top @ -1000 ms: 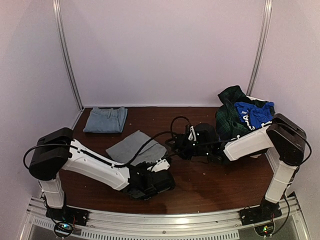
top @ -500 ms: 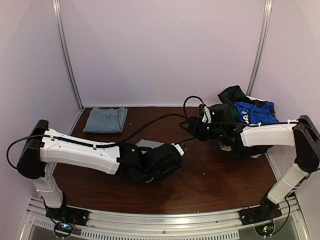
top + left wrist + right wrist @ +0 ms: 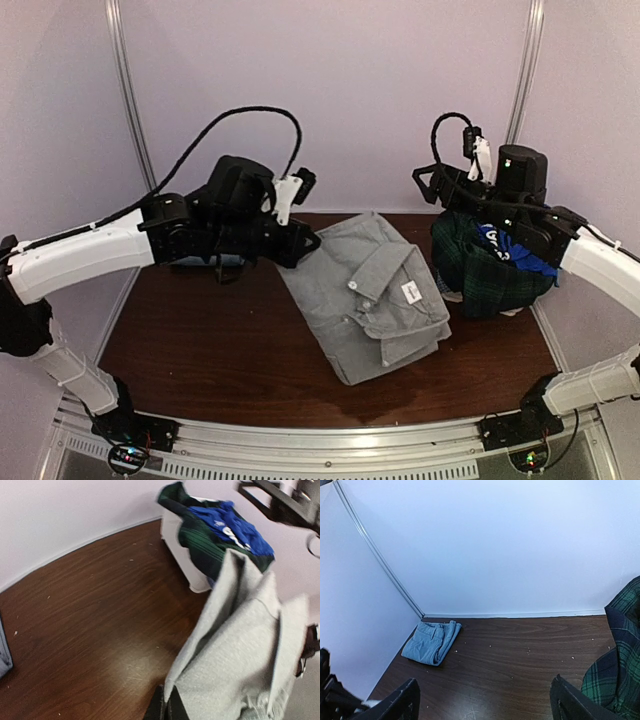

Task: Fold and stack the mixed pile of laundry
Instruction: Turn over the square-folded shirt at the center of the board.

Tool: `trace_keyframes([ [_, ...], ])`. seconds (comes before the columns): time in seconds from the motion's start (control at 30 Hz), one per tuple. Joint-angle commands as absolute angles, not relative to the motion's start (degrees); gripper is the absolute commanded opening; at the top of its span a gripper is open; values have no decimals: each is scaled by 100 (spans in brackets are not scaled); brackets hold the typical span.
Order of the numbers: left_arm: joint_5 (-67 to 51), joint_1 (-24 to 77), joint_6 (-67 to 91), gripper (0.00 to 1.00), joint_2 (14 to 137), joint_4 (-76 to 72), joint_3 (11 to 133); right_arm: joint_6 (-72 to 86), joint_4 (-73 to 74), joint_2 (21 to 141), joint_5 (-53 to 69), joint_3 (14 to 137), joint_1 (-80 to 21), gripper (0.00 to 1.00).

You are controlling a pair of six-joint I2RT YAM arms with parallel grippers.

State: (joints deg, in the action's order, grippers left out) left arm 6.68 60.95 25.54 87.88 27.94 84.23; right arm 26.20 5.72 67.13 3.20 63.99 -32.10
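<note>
Mixed laundry pile (image 3: 478,272): one heap, at the far right corner of the desk (image 3: 200,345), against the right wall. Dark plaid cloth makes up most of it, with one bright blue piece on top. It sits on a white bin (image 3: 176,542).

From the left:
- One folded blue-grey stack (image 3: 431,641) lies flat in the far left corner, close to both walls. The number of garments in it cannot be told.
- The left gripper (image 3: 300,243) is raised over the middle of the desk. It is closed on one corner of a single grey shirt (image 3: 372,295).
- The shirt slopes from that corner down to the desk centre. Its right edge is just beside the pile; contact cannot be confirmed.
- The right gripper (image 3: 484,682) is raised above the pile. Its jaws stand wide apart with nothing between them.

Bare wood shows on the near left of the desk and along the near edge.
</note>
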Motion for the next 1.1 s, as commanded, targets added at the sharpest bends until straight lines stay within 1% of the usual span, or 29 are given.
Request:
trace_keyframes([
  [0.0, -635, 4787, 3537, 0, 8268, 1053, 6384, 2124, 1134, 6831, 454, 6450, -3162, 90],
  [0.1, -1149, 4132, 3890, 0, 8479, 111, 5123, 2169, 1065, 6961, 1039, 6342, -3163, 86],
  [0.2, -984, 3825, 4302, 0, 8602, -828, 4108, 2265, 965, 7062, 1479, 6149, -3164, 82],
  [0.33, -381, 3376, 4638, 0, 8656, -901, 3424, 2444, 732, 7066, 1873, 5739, -3175, 78],
  [0.43, -140, 3086, 4692, 0, 8600, -776, 3184, 2498, 642, 7065, 2057, 5516, -3193, 75],
  [0.53, 273, 2980, 4878, 0, 8491, -489, 3056, 2609, 477, 7091, 2223, 5258, -3231, 72],
  [0.67, 441, 2918, 5252, 0, 8234, -403, 2723, 2724, 324, 7197, 2442, 4948, -3302, 66],
  [0.7, 361, 2918, 5074, 5, 8182, -387, 2765, 2770, 243, 7222, 2504, 4823, -3311, 65],
  [0.73, 299, 2929, 4759, 13, 8114, -311, 2871, 2840, 141, 7243, 2559, 4690, -3307, 63],
  [0.77, 268, 2953, 4277, 23, 8022, -190, 3002, 2912, 31, 7269, 2625, 4534, -3312, 60],
  [0.8, 327, 2978, 4029, 29, 7907, 64, 3187, 2970, -194, 7316, 2715, 4395, -3313, 57],
  [0.93, 434, 2988, 3041, 58, 7473, 724, 3757, 3094, -338, 7774, 3069, 4186, -3371, 54],
  [0.97, 483, 2988, 2942, 60, 7523, 908, 3949, 3134, -378, 7967, 3107, 4184, -3417, 54],
  [1.0, 661, 2982, 2879, 61, 7632, 1149, 4155, 3182, -478, 8115, 3183, 4181, -3482, 55],
  [1.07, 640, 2980, 2762, 60, 7944, 1302, 4370, 3310, -664, 8431, 3284, 4223, -3609, 57],
])
